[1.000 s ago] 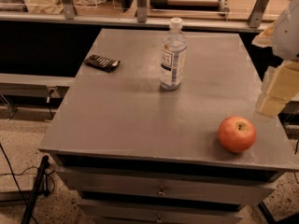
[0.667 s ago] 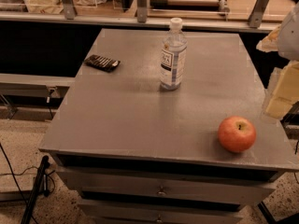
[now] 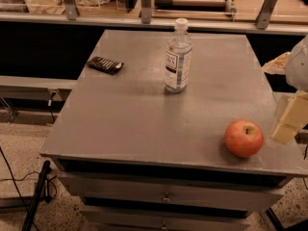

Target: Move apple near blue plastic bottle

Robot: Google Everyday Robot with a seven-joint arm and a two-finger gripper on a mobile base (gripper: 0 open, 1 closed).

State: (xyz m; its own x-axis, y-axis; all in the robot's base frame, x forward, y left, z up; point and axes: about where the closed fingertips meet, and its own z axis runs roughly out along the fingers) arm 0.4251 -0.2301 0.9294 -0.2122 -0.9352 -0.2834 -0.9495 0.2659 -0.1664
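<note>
The red-orange apple (image 3: pixel 244 138) sits on the grey table (image 3: pixel 144 114) near its front right corner. The clear bluish plastic bottle (image 3: pixel 178 57) with a white cap stands upright at the table's middle back, well apart from the apple. My gripper (image 3: pixel 290 120) is a cream-coloured shape at the right edge of the camera view, just right of the apple and partly cut off. It holds nothing that I can see.
A flat dark striped packet (image 3: pixel 105 65) lies at the table's back left. Drawers (image 3: pixel 166 196) run below the table front. A shelf with rails (image 3: pixel 144 4) stands behind. A dark stand with cables (image 3: pixel 36 196) is on the floor at left.
My gripper has dropped lower at the right edge, coming down beside the apple. The apple, bottle and packet have not moved.
</note>
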